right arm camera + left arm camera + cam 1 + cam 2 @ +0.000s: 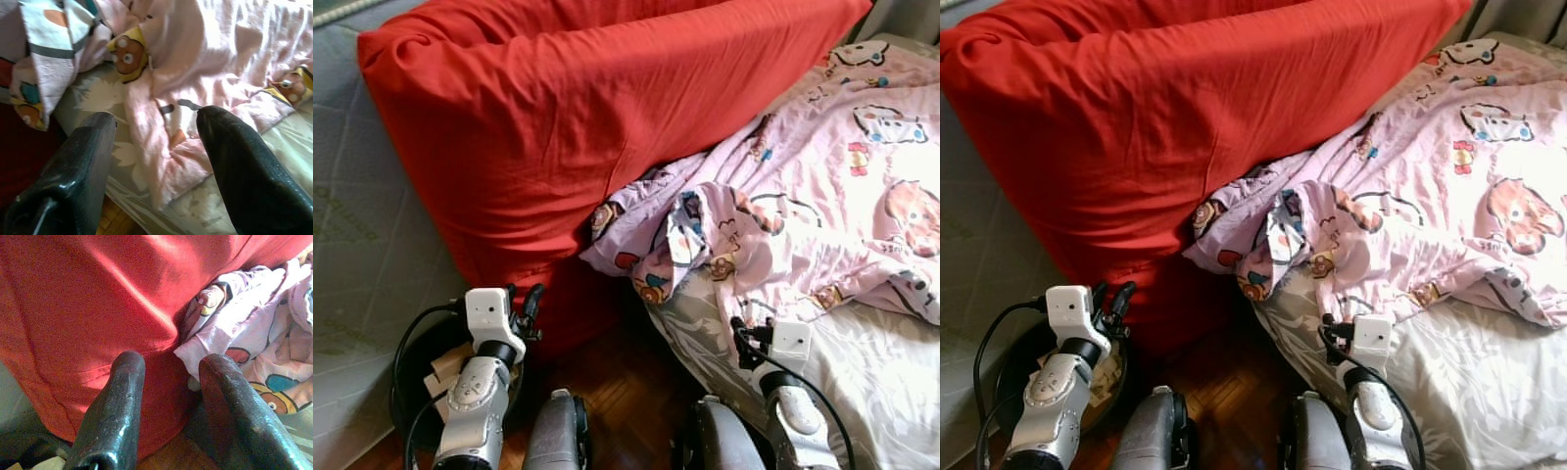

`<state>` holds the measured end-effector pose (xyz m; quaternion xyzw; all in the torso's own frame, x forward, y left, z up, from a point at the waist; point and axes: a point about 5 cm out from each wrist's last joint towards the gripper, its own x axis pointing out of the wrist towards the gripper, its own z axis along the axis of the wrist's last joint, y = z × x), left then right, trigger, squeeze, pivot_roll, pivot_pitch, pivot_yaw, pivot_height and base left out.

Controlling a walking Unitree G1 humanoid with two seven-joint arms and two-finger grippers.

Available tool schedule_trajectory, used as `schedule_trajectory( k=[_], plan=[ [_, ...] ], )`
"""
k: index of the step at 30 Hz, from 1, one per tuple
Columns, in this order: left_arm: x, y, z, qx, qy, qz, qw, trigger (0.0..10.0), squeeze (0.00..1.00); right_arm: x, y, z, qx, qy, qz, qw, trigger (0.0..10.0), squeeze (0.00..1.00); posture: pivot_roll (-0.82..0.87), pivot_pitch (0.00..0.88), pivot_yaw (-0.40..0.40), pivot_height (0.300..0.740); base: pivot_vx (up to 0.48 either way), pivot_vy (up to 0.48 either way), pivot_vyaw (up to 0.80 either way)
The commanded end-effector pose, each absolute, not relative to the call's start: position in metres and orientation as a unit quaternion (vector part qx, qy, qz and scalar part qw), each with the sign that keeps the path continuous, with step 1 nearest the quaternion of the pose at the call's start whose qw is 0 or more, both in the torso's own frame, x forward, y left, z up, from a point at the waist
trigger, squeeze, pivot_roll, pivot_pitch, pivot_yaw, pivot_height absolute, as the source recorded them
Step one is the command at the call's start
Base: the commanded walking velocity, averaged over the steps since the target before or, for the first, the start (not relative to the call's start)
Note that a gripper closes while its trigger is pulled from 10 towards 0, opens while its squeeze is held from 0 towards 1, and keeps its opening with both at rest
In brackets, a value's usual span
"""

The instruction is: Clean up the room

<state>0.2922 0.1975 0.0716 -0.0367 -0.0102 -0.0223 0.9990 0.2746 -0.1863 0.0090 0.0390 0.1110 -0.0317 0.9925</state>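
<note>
You've got one red cushion (568,127) leaning lengthwise against the bed (891,382), one pink blanket (822,206) crumpled; left gripper (171,377) and right gripper (156,122) both spread wide, empty.

The floor (626,392) was dark brown wood. A bed (891,362) with a pale flowery sheet stood on the right, bright with sunlight. A gray quilted mattress (362,245) leaned up on the left. A strip of gray wall (911,20) showed in the top right corner.
</note>
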Motion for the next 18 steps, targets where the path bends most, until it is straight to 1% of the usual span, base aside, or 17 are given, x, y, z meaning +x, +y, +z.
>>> schedule_trajectory(
  k=[1,3,4,9,15,18],
  plan=[
    [0.2913,0.2003,0.0699,-0.036,-0.004,-0.020,0.999,10.0,0.00,0.2691,-0.1875,0.0031,0.042,0.122,-0.037,0.991,10.0,0.00,-0.02,0.249,0.031,0.631,0.000,0.000,0.00],
    [0.2913,0.2001,0.0695,-0.036,-0.002,-0.019,0.999,10.0,0.00,0.2699,-0.1876,0.0015,0.041,0.135,-0.040,0.989,10.0,0.00,-0.02,0.249,0.028,0.631,0.000,0.000,0.00],
    [0.2904,0.1999,0.0684,-0.036,-0.001,-0.018,0.999,10.0,0.00,0.2709,-0.1848,0.0025,0.042,0.131,-0.034,0.990,10.0,0.00,-0.02,0.249,0.031,0.621,0.000,0.000,0.00],
    [0.2893,0.1996,0.0678,-0.036,0.000,-0.018,0.999,10.0,0.00,0.2708,-0.1817,0.0058,0.047,0.112,-0.027,0.992,10.0,0.00,-0.02,0.248,0.030,0.602,0.000,0.000,0.00],
    [0.2909,0.1990,0.0704,-0.033,-0.003,-0.022,0.999,10.0,0.00,0.2710,-0.1822,0.0058,0.046,0.113,-0.029,0.992,10.0,0.00,-0.01,0.244,0.031,0.602,0.000,0.000,0.00],
    [0.2927,0.2034,0.0733,-0.032,-0.008,-0.017,0.999,10.0,0.00,0.2710,-0.1803,0.0047,0.046,0.117,-0.024,0.992,10.0,0.00,0.00,0.232,0.028,0.602,0.000,0.000,0.00]
  ],
)
